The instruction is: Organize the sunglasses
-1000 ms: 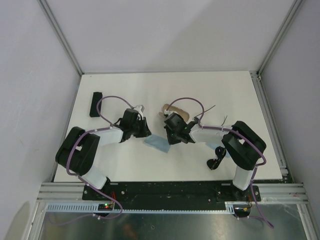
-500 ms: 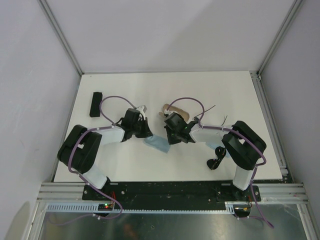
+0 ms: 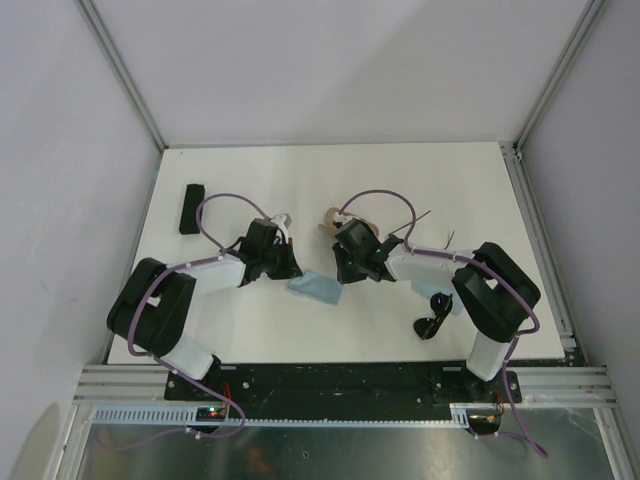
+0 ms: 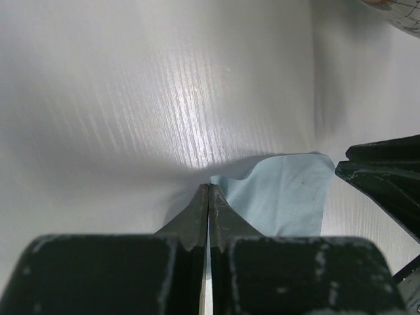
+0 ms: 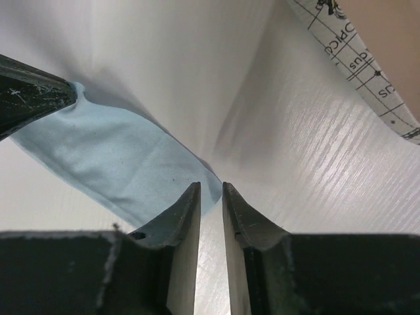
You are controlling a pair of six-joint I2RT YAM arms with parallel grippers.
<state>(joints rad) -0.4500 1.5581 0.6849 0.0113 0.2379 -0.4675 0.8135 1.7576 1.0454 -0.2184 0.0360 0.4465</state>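
We see the blue cloth (image 3: 312,289) lying flat on the white table (image 3: 470,180) between the 2 arms, and we place everything else from it. At its left corner the left gripper (image 4: 209,191) has its 2 fingers pressed together with no gap, and the cloth's corner is bunched right at their tips, so it looks pinched there. At the cloth's right corner the right gripper (image 5: 210,188) stands with a narrow slit between its fingers; bare table shows through the slit and the cloth's edge only meets the tip of one finger, so nothing is held. The chunky black sunglasses (image 3: 431,320) lie well to the right of the cloth, toward the near edge. Of the wire-frame sunglasses (image 3: 418,218) we make out only thin dark temples, farther right and back from the cloth, beside the right arm. The beige patterned case (image 3: 328,217) sits just behind the cloth; the black oblong case (image 3: 190,208) lies well to its left and back.
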